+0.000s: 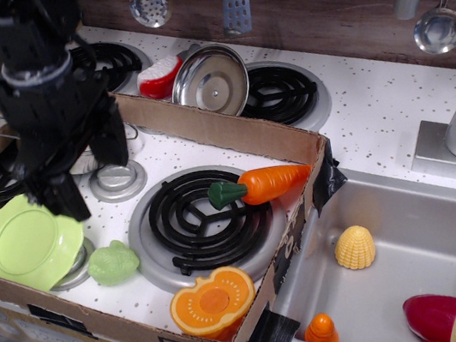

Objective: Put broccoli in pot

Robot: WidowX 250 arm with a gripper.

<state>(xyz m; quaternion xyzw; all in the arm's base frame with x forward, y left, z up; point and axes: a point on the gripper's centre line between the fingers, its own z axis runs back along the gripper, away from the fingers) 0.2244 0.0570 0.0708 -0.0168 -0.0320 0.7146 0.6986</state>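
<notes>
Pale-green broccoli, likely light, rigid and lumpy, is best pinched across its middle, below-right of the open, empty end effector.

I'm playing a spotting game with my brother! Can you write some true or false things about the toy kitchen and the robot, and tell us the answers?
1. The broccoli is already inside the pot. False: it lies on the stove top, next to the green plate.
2. The carrot lies across a black burner. True.
3. The gripper is holding the broccoli. False: its fingers are open and hold nothing.
4. The yellow corn is in the sink. True.
5. The steel lid is sitting on the pot. False: it leans behind the cardboard wall.
</notes>
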